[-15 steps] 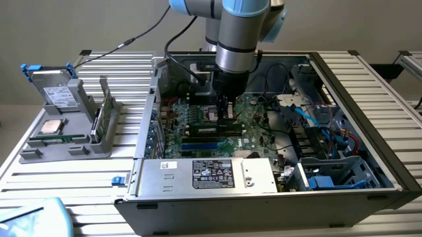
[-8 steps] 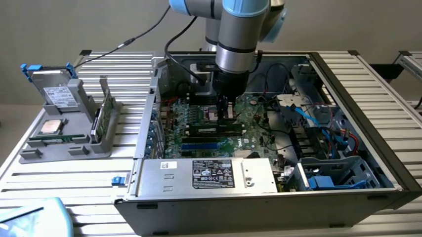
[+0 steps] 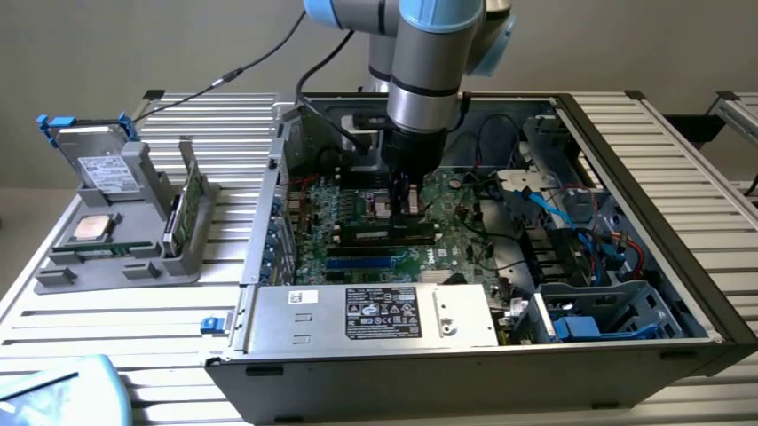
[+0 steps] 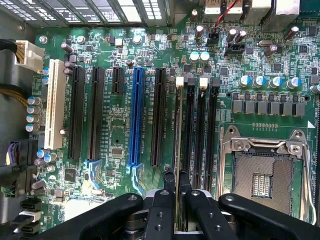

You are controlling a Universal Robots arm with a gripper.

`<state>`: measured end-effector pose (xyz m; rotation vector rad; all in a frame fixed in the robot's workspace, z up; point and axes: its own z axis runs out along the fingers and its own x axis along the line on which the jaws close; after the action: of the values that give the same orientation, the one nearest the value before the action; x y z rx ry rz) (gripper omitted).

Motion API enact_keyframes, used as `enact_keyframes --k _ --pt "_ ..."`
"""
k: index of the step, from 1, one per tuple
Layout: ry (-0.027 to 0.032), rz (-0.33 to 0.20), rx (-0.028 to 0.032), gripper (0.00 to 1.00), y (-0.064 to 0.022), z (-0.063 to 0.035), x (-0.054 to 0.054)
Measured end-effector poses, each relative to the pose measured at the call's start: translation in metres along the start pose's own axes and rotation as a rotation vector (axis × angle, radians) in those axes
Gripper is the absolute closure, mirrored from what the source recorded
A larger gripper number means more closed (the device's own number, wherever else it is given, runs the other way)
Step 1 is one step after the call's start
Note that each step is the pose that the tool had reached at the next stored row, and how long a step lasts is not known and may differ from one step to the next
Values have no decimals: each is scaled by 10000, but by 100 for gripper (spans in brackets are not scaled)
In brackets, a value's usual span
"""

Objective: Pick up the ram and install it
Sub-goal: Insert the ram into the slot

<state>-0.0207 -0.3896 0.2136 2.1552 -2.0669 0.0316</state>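
Note:
In the wrist view the ram [image 4: 177,130] appears edge-on as a thin green strip. It hangs over the leftmost of the black memory slots [image 4: 200,130] and runs along that slot. My gripper [image 4: 177,176] is shut on it, a black fingertip pressed to each face. I cannot tell whether the stick touches the slot. The exterior view has the gripper [image 3: 406,206] pointing straight down inside the open computer case, low over the green motherboard [image 3: 355,209] and right over the memory slots [image 3: 385,235].
The empty processor socket [image 4: 260,175] lies beside the slots, and expansion slots, one blue [image 4: 135,115], on their other side. Case walls [image 3: 663,186], cables and the power supply [image 3: 367,315] surround the board. A grey fixture [image 3: 119,257] at the exterior view's left holds a drive, a processor and a green board.

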Motion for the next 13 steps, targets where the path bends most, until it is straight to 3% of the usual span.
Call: enact_keyframes --k 13 --pt "0 -4 -27 86 -3 22 -2"
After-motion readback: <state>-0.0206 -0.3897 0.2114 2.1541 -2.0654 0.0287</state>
